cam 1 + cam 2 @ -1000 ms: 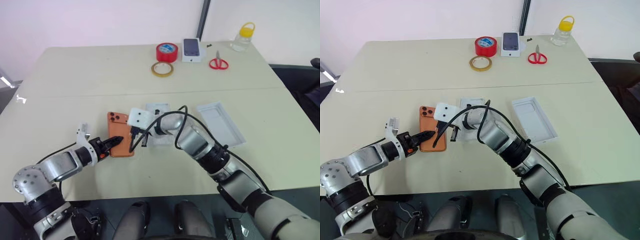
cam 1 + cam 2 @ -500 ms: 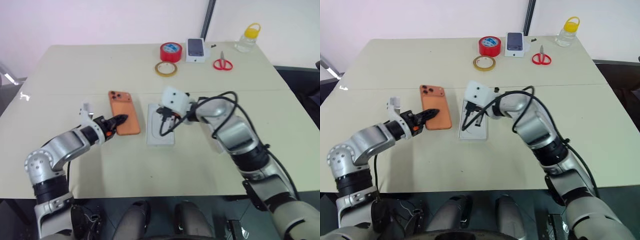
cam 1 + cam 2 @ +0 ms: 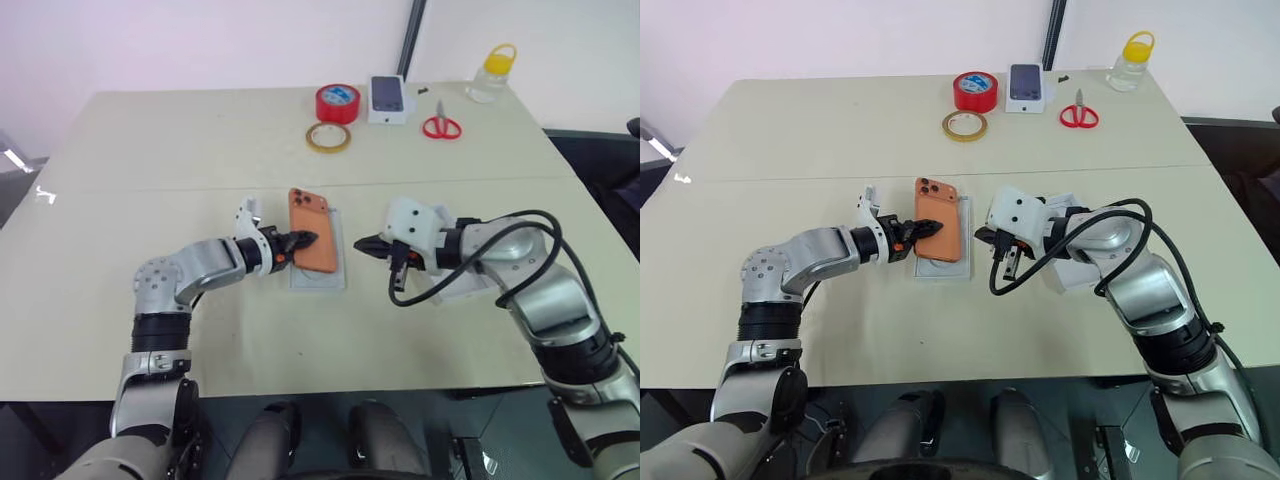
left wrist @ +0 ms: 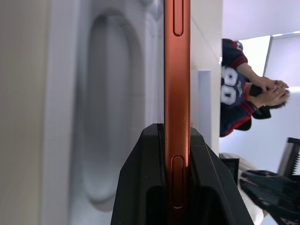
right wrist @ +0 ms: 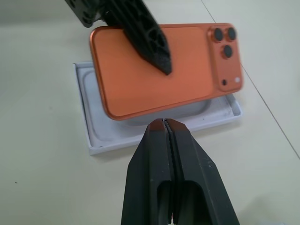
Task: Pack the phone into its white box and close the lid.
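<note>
You have the phone (image 3: 313, 243) pinched by its long edge in the left gripper (image 3: 297, 241) — the two black fingers clamp it from both faces, as the left wrist view shows edge-on. The phone hangs just above the white box (image 3: 319, 279), not yet seated in it; its left edge roughly lines up with the box's left wall, and it looks a little tilted against the tray.

The relation that matters: the phone's long axis runs almost parallel to the long axis of the white box, camera end at the box's far end. So the coming move is, in my judgement, a small shift toward the box's centre and then a lowering, not a rotation. The left gripper is the one at the box; the right gripper (image 3: 364, 244) waits just beside the box's right wall, its fingers pressed together and holding nothing.

The phone is slim, orange, with rounded corners and three dark lenses in a square cluster on the back, which faces up. The floor of the white box shows an oval embossing under it — I cannot tell if this is the tray itself or an insert lying in it.

The lid (image 3: 462, 285) lies to the right of the white box, mostly behind the right arm.
</note>
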